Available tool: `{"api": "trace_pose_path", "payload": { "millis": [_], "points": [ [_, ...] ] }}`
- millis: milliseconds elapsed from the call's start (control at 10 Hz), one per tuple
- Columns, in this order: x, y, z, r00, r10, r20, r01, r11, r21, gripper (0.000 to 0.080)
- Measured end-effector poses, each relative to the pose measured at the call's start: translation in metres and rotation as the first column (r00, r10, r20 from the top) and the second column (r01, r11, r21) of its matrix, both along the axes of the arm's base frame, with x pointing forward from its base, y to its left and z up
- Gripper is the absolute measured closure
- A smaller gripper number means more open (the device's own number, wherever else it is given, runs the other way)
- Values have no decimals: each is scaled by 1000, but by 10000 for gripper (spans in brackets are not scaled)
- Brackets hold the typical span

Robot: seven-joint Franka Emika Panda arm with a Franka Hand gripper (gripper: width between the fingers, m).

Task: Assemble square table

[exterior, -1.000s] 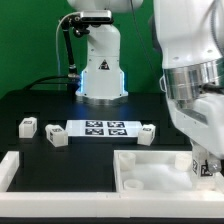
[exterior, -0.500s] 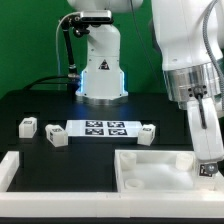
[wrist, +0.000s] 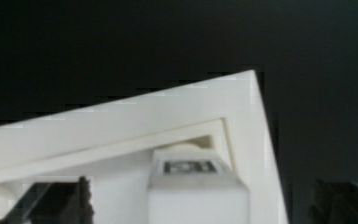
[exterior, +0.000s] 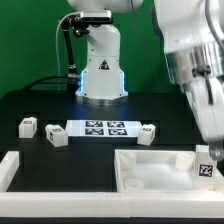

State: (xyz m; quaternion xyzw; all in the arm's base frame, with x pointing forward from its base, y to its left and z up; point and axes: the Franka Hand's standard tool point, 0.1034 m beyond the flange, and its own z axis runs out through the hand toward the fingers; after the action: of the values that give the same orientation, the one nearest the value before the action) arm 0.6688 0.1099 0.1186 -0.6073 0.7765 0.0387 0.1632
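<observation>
Exterior view: a small white tagged block leg (exterior: 205,166) stands in the white plastic rimmed square top (exterior: 150,172), at the exterior view's right corner; wrist view: the open pincer (wrist: 197,200) straddles it (gripping nothing), so leg-seating is in hand, with fetching another leg likely next.

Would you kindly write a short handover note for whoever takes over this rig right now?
The gripper is open above one leg and is not gripping it.
The table top lies rim up at the front, toward the exterior view's right.
That leg stands at the top's corner on the exterior view's right; whether it is fastened cannot be told.
Three loose legs lie by the marker board: two on the exterior view's left, one on its right.
Left to do: check the first leg, then fit the other three.
</observation>
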Motion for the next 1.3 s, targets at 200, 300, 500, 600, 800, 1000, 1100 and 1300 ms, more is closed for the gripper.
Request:
{"api": "trace_pose_path", "payload": {
  "millis": [200,300,500,600,800,1000,1100,1300],
  "points": [
    [-5,0,9,1000,11,4,-11,1000,2,152],
    [-5,0,5,1000,12,0,-12,1000,1,152],
    [-5,0,5,1000,12,0,-12,1000,1,151],
    [-5,0,5,1000,12,-1,-12,1000,0,151],
    [-10,0,16,995,85,45,-84,996,-26,151],
    [-41,5,27,984,167,60,-164,985,-49,151],
    [-55,6,27,959,276,69,-271,959,-80,151],
    [-61,7,23,884,462,74,-450,882,-141,151]
  ]
}}
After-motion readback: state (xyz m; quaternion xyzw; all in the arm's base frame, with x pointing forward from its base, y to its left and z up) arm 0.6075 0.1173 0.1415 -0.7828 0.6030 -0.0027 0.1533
